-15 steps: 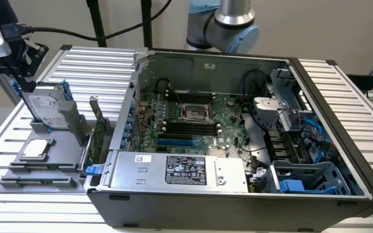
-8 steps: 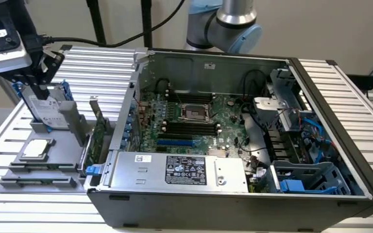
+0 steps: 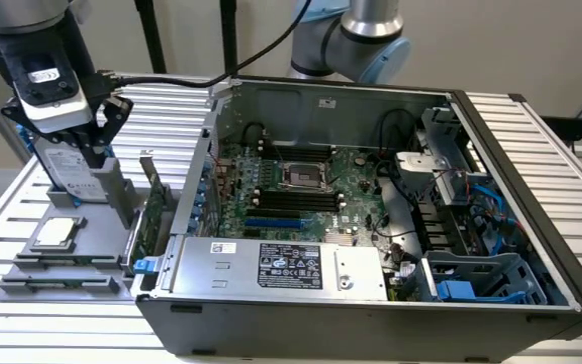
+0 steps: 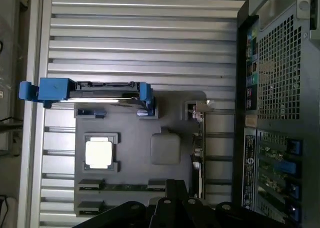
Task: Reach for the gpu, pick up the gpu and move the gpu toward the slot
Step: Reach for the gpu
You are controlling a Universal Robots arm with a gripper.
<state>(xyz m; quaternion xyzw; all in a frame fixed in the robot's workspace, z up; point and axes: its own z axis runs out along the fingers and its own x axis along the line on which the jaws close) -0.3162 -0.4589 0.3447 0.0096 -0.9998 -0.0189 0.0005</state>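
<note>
One gpu (image 3: 149,212) upright, end effector (image 3: 94,155) nearby

I read no text anywhere, black label (image 3: 289,265) on the power supply (image 3: 357,271) illegible, white label on the hard drive (image 3: 61,165) likewise.

Tabletop scene: the gpu (image 3: 149,220), a thin, flat dark-green circuit-board card, stands upright on its long edge at the side of a grey holder (image 3: 101,250), just beside the outer wall of the open computer case (image 3: 372,326). Seen edge-on from the wrist, it shows as a narrow dark strip, its metal end bracket (image 4: 199,106) capping one end.
</note>
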